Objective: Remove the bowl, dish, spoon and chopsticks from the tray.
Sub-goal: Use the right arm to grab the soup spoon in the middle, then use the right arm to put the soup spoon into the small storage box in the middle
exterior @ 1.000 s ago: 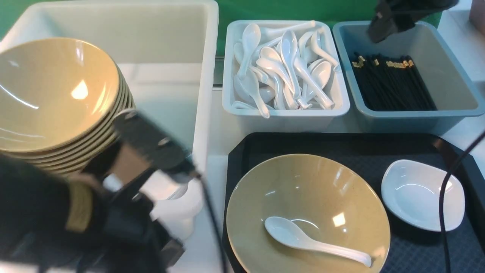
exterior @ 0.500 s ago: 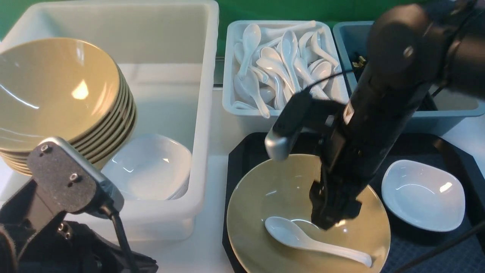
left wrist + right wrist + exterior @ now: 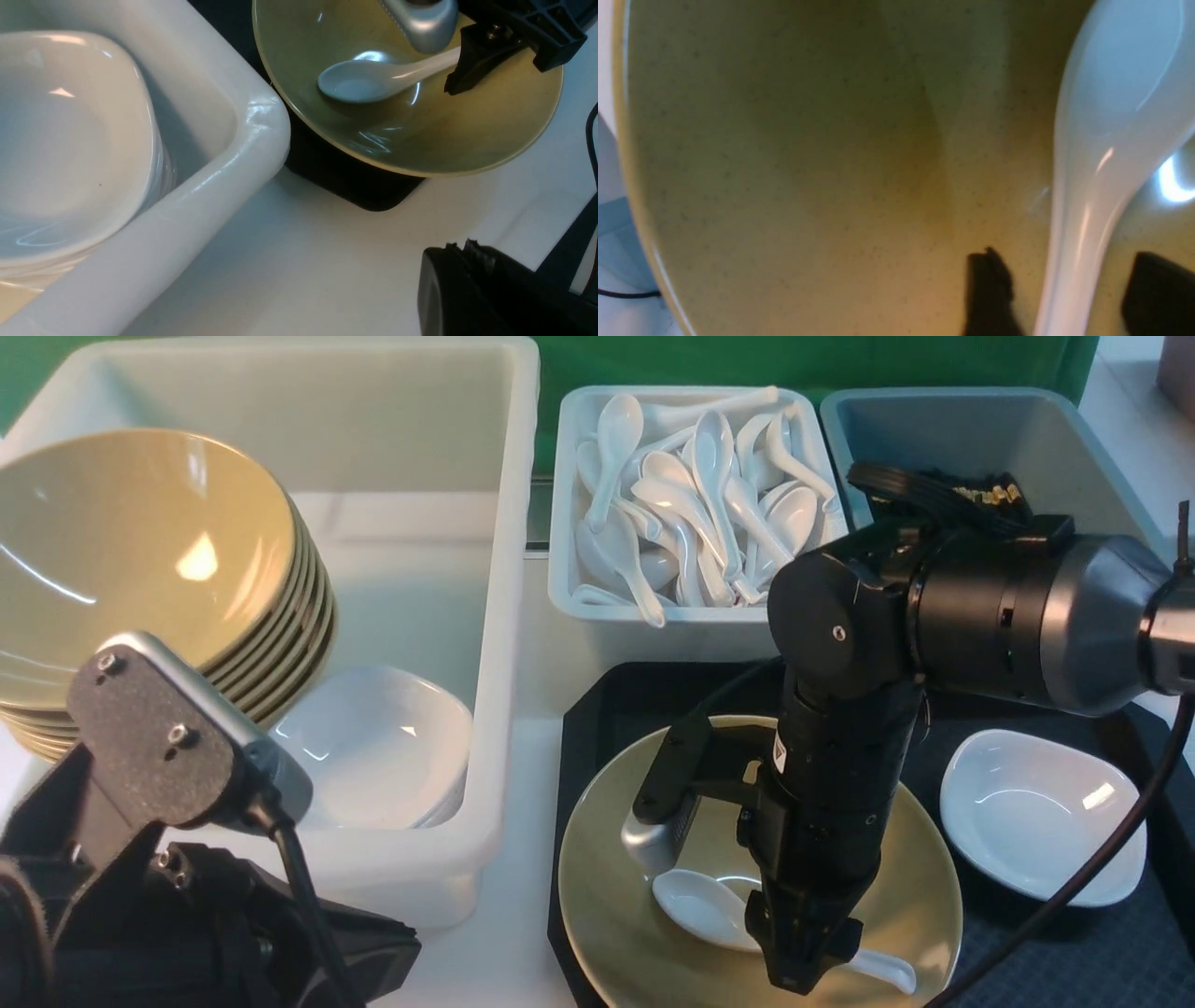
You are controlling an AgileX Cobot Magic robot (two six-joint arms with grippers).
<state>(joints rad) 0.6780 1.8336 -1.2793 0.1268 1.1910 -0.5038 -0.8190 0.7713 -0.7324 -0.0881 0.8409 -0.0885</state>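
On the tray (image 3: 616,695), toward its seven o'clock corner, we find the bowl (image 3: 607,896) with the spoon (image 3: 695,901) lying inside it, handle running out toward four o'clock. Our right gripper (image 3: 805,971) reaches down into the bowl, its fingers (image 3: 990,289) set either side of the handle with a gap showing on both sides — parted, gripping nothing yet. Our left gripper (image 3: 460,261) hangs pinched together off the tray's eight o'clock side, with nothing in it that we can see. At the tray's three o'clock the dish (image 3: 1027,812) sits untouched. Chopsticks (image 3: 990,495) show only in the grey-blue bin (image 3: 934,429) at one o'clock, none on the tray where we can see it — so we judge that item done, with spoon, bowl and dish left.
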